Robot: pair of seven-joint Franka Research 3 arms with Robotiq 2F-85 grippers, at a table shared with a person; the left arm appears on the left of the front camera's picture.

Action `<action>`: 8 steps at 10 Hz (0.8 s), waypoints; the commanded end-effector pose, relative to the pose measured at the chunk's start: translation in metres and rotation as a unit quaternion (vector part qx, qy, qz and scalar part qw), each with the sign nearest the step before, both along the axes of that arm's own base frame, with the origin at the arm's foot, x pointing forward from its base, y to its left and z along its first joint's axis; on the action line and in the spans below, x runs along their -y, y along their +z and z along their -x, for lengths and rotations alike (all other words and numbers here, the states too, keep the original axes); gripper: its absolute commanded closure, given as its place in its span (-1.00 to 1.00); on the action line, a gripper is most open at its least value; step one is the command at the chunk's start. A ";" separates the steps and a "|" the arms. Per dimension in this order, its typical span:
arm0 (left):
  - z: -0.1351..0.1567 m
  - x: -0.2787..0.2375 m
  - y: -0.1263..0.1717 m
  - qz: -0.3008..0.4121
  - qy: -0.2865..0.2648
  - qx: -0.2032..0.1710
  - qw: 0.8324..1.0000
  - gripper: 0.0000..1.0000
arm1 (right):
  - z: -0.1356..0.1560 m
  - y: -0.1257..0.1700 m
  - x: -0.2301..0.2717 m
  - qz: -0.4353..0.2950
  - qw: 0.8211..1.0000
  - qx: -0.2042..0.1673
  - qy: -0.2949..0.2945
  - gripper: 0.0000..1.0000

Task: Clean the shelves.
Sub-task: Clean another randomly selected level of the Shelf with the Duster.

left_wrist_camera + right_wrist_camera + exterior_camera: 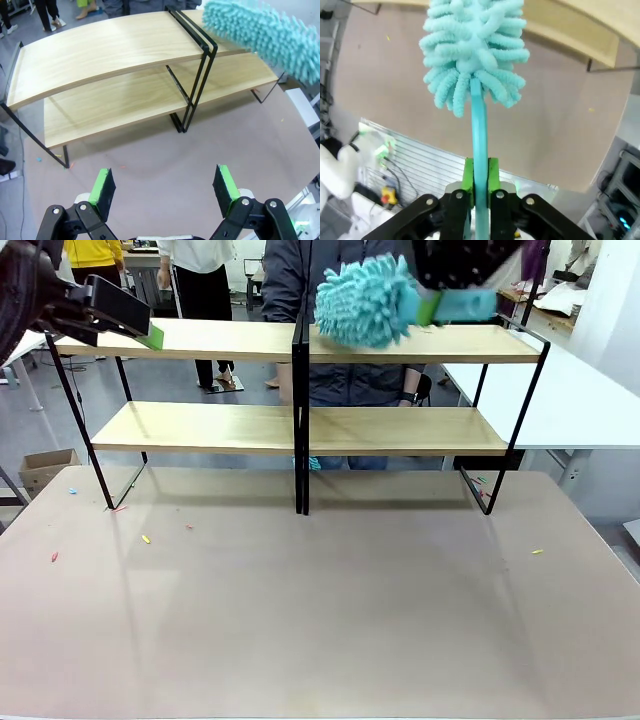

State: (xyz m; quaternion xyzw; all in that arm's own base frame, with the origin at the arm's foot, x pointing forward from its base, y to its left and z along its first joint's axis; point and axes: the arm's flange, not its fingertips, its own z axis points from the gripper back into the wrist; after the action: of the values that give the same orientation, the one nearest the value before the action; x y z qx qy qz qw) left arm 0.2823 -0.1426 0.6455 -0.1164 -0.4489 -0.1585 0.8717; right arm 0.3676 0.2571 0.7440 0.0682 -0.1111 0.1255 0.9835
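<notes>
A wide two-tier light-wood shelf rack on a thin black frame (pixel 300 425) stands on the tan counter (pixel 320 610); right gripper (pixel 480 187), jaws clamping a fluffy teal duster (pixel 368 300) over the top board, could tip the rack if pressing hard, while left gripper (pixel 165 187), jaws wide and empty, hovers.

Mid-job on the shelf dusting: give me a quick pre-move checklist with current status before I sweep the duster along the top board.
1. Right gripper clamped on the duster handle: ok.
2. Duster head at the shelves' top board, near the central upright: ok.
3. Duster actually touching the board: cannot tell.
4. Left gripper open, holding nothing: ok.
5. Left gripper off the sweep path, near the top board's left end: ok.
6. Person standing close behind the shelves: not ok, watch them.
</notes>
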 end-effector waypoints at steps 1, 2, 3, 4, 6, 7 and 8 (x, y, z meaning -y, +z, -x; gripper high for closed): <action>0.000 -0.001 0.000 0.004 -0.002 0.004 1.000 -1.00 | 0.002 0.013 -0.007 -0.039 0.999 0.025 0.001 0.75; 0.000 -0.001 0.000 0.004 -0.002 0.004 1.000 -1.00 | -0.003 0.013 -0.005 -0.046 0.999 0.027 0.004 0.75; 0.000 -0.001 0.000 0.004 -0.002 0.004 1.000 -1.00 | -0.009 0.011 -0.005 -0.052 0.998 0.035 -0.012 0.75; 0.000 -0.001 0.000 0.004 -0.002 0.004 1.000 -1.00 | -0.017 0.008 -0.008 -0.054 0.997 0.045 -0.022 0.75; 0.000 -0.001 0.000 0.004 -0.002 0.004 1.000 -1.00 | -0.036 -0.003 -0.017 -0.059 0.997 0.039 -0.025 0.75; 0.000 -0.001 0.000 0.004 -0.002 0.004 1.000 -1.00 | -0.048 -0.011 -0.019 -0.060 0.998 0.019 -0.026 0.75; 0.000 -0.001 0.000 0.004 -0.002 0.004 1.000 -1.00 | -0.057 -0.017 -0.019 -0.059 0.998 0.009 -0.037 0.75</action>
State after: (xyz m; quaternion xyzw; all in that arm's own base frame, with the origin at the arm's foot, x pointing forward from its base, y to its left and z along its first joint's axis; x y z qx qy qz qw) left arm 0.2824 -0.1426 0.6454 -0.1165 -0.4488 -0.1585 0.8717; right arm 0.4209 0.2717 0.7252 0.1069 -0.1330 0.1074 0.9795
